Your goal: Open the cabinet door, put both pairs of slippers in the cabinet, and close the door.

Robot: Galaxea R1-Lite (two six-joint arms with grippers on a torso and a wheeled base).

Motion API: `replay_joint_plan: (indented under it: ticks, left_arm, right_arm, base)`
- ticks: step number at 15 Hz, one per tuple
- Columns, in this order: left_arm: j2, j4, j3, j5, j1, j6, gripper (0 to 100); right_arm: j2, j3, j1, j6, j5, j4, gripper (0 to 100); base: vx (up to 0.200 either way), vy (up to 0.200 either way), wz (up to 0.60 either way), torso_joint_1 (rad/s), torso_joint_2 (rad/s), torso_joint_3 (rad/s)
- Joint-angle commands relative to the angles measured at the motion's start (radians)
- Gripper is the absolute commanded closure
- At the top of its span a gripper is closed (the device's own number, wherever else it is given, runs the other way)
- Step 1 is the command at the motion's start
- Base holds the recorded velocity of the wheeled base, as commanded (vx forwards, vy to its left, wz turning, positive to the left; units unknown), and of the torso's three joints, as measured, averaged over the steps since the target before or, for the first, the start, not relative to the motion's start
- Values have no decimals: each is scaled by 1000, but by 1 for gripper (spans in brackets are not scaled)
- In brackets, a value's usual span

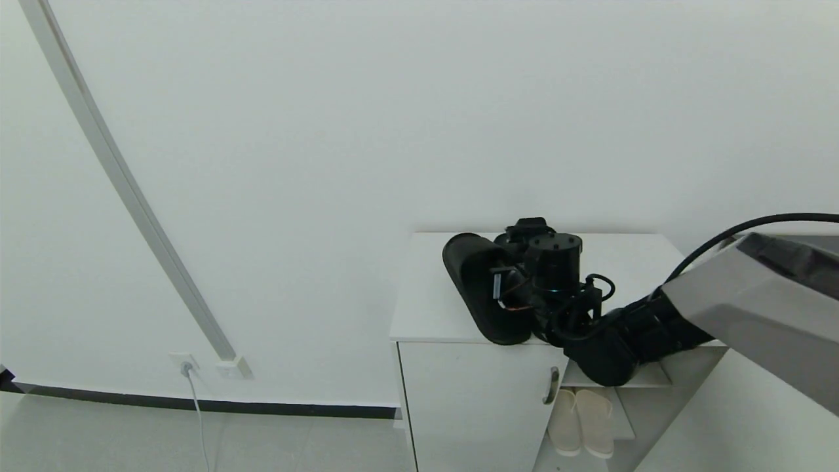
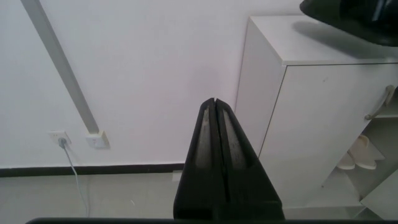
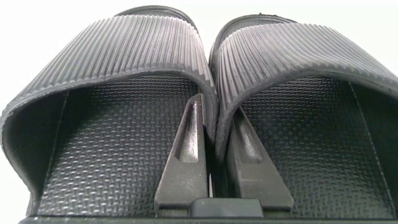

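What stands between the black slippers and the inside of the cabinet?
Nothing visible. The right hand grips the black slippers on top of the cabinet; its right side stands open, with white slippers low inside.

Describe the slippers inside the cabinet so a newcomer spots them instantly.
Find the white rectangular cabinet against the wall, its right half open. On a low shelf inside, below the metal door handle, lies a pair of plain cream slippers. Unlike the black ribbed rubber slippers on top, in the right end effector, they are pale.
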Motion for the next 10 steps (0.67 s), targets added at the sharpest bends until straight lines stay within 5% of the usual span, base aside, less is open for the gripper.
replay_joint_plan:
  ticks: [1, 4, 10]
  left_arm:
    - [2, 0, 0, 0, 0, 0, 100]
    - [0, 0, 0, 0, 0, 0, 100]
    - [0, 0, 0, 0, 0, -2, 100]
  right_arm:
    - [-245, 227, 3, 1, 145, -20, 100]
    - [-408, 417, 9, 1, 277, -19, 100]
    - [-523, 567, 58, 1, 287, -20, 100]
  base:
    - [0, 0, 0, 0, 0, 0]
    - [0, 0, 0, 0, 0, 0]
    - [0, 0, 0, 0, 0, 0]
